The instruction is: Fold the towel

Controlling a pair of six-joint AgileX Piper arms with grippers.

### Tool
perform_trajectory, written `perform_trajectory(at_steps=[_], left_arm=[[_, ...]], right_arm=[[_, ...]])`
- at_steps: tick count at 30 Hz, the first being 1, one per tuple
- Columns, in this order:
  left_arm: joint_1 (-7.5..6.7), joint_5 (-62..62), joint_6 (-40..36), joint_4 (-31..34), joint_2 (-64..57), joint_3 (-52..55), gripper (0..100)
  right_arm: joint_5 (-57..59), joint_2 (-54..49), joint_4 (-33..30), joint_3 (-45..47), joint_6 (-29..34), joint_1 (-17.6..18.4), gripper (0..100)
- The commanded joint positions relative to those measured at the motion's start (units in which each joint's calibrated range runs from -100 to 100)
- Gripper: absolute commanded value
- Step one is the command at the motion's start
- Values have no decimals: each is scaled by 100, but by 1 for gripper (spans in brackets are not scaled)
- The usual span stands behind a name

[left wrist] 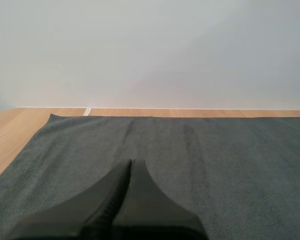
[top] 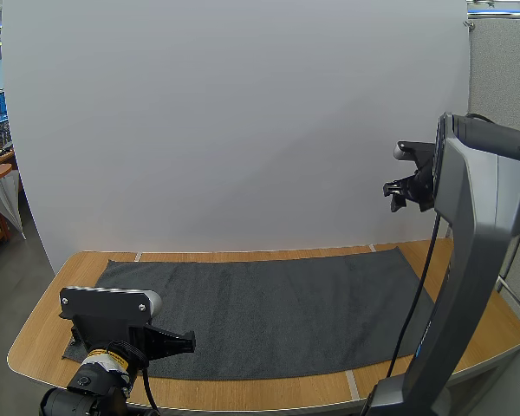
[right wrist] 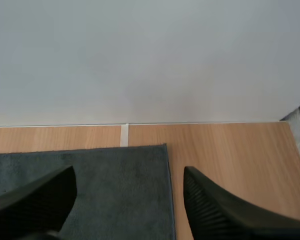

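Zero folds made: your towel (top: 269,312) lies flat, left gripper (left wrist: 131,162) closed empty over its near-left part, right gripper (right wrist: 129,172) parted above its far-right corner. Likely next: open left, pinch corners.

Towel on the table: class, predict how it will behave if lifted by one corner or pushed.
The dark grey towel lies flat and thin, so it would probably droop limply from a corner. Pushed across the wooden table, its napped pile would likely bunch rather than slide.
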Motion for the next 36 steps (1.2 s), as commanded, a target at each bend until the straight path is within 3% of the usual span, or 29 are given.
perform_trajectory(at_steps=[1, 10, 23, 30, 36], left_arm=[[-17, -130, -27, -86, -18, 3, 0], [-17, -130, -27, -86, -18, 3, 0], [-17, -130, -27, -86, -18, 3, 0], [-17, -130, -27, -86, -18, 3, 0], [-17, -130, -27, -86, -18, 3, 0]], right_arm=[[546, 377, -24, -581, -164, -70, 100], [1050, 1505, 14, -1704, -847, -265, 100], [937, 2799, 744, -1703, -1601, -272, 100], [981, 2917, 1351, -1703, -2143, -272, 100], [862, 3007, 1442, -1703, -2239, -272, 100]])
